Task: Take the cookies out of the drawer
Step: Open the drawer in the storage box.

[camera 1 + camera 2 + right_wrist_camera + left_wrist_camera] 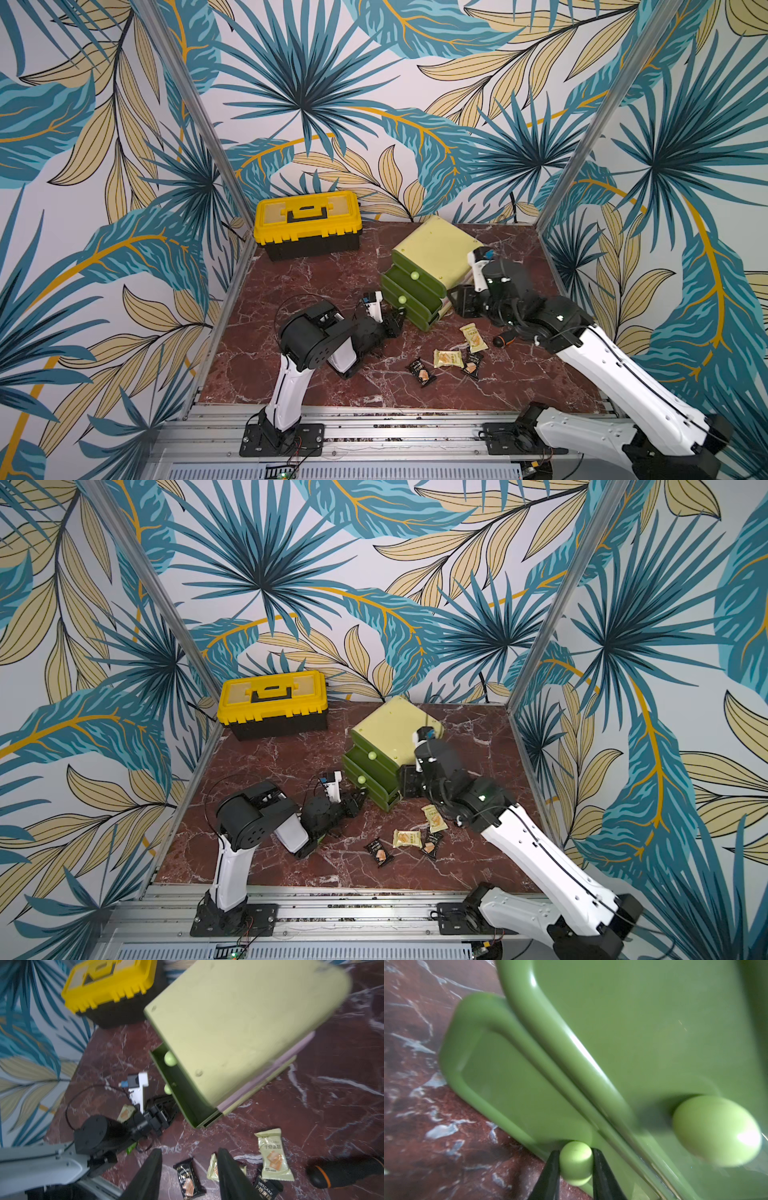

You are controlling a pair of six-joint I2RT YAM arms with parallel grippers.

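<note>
Left jaws: closed on the round knob of the lowest drawer of the green cabinet. The grip is judged to be for holding that drawer steady and open. The drawer's interior is partly shown, with no cookie seen in it.

Right jaws: standing apart with nothing between them, hung above the surface near the cabinet's front, presumably ready to reach in.

Four cookies, two pale yellow and two black, are seen lying on the surface just in front of the cabinet, clear of the drawer's path. A black tool with an orange band lies beside them.
</note>
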